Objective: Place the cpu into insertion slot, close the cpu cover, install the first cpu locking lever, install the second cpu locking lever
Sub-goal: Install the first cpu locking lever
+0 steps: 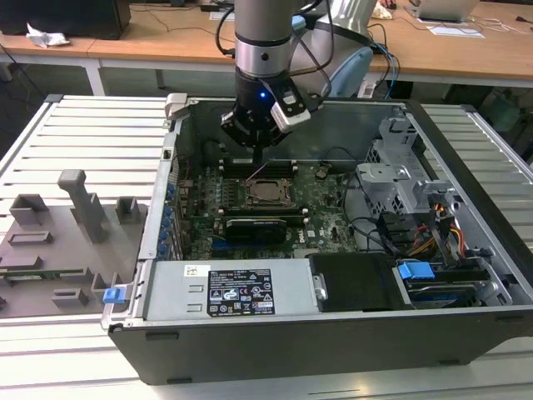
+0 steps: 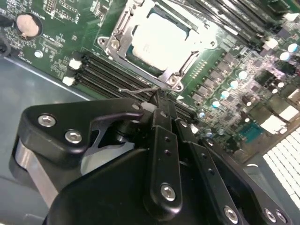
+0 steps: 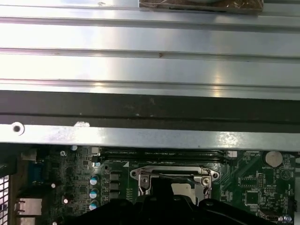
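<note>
- Cpu [image 2: 161,38] comes first for me: in the second wrist view I see it seated flat in the insertion slot [image 2: 117,58], its pale metal top showing through the cut-out of the cpu cover [image 2: 140,16], which lies down around it.
- Closest to that camera is my gripper [image 2: 158,96]; I read the jaws as drawn together to a narrow tip, with no part held between them.
- Just past the tip, a thin wire locking lever [image 2: 140,90] stands raised from the socket's corner, its free end reaching out over the black memory slots [image 2: 110,70]. I judge the closed tip is set there to work that lever, since a narrow point suits a thin wire.
- Farther out, in the exterior view, I see the arm [image 1: 265,42] standing upright over the green motherboard [image 1: 325,212] inside the open computer case [image 1: 350,333], with the socket directly under the gripper [image 1: 256,154].
</note>
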Robot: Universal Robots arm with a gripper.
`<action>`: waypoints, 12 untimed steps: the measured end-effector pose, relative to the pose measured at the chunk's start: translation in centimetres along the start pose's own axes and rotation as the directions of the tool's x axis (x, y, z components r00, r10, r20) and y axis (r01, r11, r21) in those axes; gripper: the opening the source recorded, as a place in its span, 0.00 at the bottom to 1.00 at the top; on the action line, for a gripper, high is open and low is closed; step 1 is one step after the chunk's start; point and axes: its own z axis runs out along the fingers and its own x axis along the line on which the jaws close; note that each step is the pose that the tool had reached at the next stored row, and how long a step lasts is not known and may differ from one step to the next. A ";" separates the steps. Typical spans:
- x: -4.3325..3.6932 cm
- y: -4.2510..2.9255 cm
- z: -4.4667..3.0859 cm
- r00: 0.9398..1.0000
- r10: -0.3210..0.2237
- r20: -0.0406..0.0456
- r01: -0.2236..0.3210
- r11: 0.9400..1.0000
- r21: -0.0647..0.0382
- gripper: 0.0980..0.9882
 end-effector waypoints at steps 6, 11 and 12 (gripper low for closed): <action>-0.12 -0.05 0.30 1.000 0.001 0.001 -0.001 0.999 -0.034 0.01; -0.42 -0.08 0.85 1.000 -0.016 0.000 0.016 0.999 -0.034 0.01; -0.54 -0.05 1.01 1.000 -0.024 0.000 0.024 0.999 -0.033 0.01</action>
